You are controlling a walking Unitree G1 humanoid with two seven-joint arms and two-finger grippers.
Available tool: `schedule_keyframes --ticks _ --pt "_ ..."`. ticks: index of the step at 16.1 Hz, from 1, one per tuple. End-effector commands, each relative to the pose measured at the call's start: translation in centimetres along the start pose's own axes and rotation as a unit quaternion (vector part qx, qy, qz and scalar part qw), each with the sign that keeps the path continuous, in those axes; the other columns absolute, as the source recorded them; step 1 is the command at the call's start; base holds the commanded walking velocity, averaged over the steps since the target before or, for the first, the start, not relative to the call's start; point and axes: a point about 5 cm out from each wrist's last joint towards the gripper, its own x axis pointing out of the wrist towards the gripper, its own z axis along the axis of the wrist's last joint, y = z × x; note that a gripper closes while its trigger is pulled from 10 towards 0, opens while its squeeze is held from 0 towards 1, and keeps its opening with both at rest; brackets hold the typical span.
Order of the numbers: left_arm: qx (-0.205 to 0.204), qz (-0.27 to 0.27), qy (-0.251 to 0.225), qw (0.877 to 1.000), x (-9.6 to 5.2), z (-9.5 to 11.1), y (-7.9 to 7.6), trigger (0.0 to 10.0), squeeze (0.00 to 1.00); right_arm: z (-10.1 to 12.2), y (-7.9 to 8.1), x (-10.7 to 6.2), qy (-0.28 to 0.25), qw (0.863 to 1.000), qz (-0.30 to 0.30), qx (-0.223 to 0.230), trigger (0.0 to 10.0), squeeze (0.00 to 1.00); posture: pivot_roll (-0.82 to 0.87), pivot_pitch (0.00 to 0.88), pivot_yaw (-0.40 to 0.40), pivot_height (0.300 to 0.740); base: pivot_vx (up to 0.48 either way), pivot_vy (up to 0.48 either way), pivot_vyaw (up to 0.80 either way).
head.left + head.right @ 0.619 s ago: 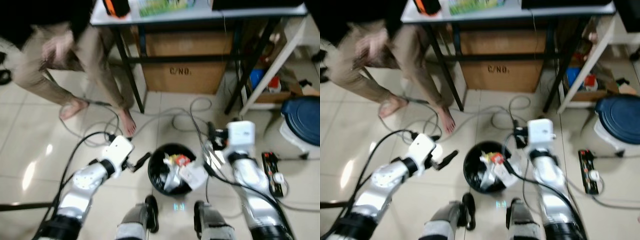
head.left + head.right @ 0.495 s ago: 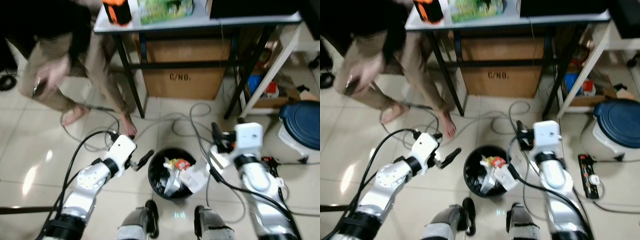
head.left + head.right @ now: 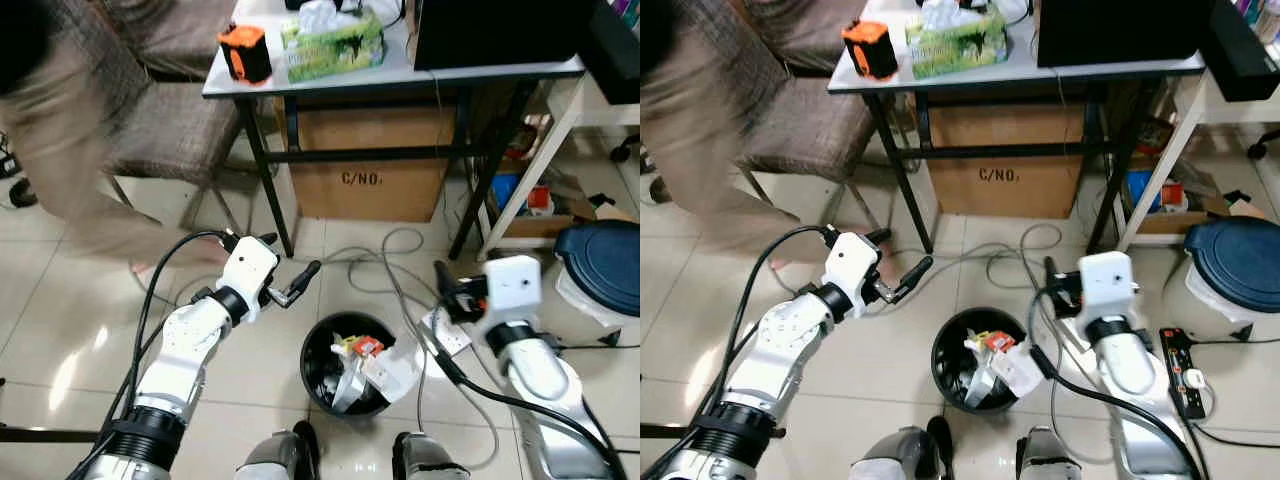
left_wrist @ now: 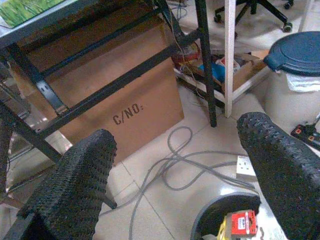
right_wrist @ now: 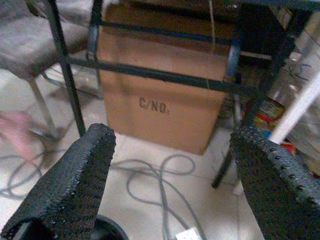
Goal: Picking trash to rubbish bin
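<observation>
Hovering beside the rubbish bin [image 3: 330, 340]: left gripper [image 4: 170, 165] spread wide and empty, up beside the bin's rim; right gripper [image 5: 165, 165] also spread, nothing between its fingers. Trash [image 3: 362, 362] already sits in the bin, white paper draped over the right rim. Risks as I see them: loose cables [image 3: 385, 250] on the floor run just beside the bin and could snag an arm, and a blurred person [image 3: 70, 150] is close on the left, so a swing that way may hit them
</observation>
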Motion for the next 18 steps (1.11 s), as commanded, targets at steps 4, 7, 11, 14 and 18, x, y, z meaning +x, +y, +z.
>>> schedule_keyframes --ticks 4,7,11,14,18 --pt "-0.021 0.018 0.013 1.0 -0.1 -0.6 -0.9 10.0 0.0 0.7 1.3 0.3 -0.007 1.0 -0.006 0.021 10.0 0.0 -0.1 0.15 0.124 0.74 0.0 0.0 0.26" --pt "-0.025 0.01 0.012 1.0 0.1 -0.7 -1.9 10.0 0.0 0.7 2.0 0.5 -0.005 1.0 0.003 0.018 10.0 0.0 -0.1 0.145 0.112 0.74 0.0 0.0 0.56" --pt "-0.041 0.014 0.014 0.999 0.4 -0.8 -2.2 10.0 0.0 1.0 2.0 1.2 -0.005 1.0 0.002 0.018 10.0 0.0 -0.1 0.125 0.092 0.74 0.0 0.0 0.24" --pt "-0.039 0.025 0.014 0.999 0.6 -0.7 -2.0 10.0 0.0 0.9 2.3 1.4 -0.004 1.0 0.005 0.016 10.0 0.0 -0.09 0.115 0.083 0.74 0.0 0.0 0.0" --pt "-0.055 0.026 0.009 0.998 0.8 -0.5 -2.3 10.0 0.0 0.8 2.4 1.6 -0.003 1.0 0.006 0.019 10.0 0.0 -0.09 0.109 0.083 0.74 0.0 0.0 0.0"
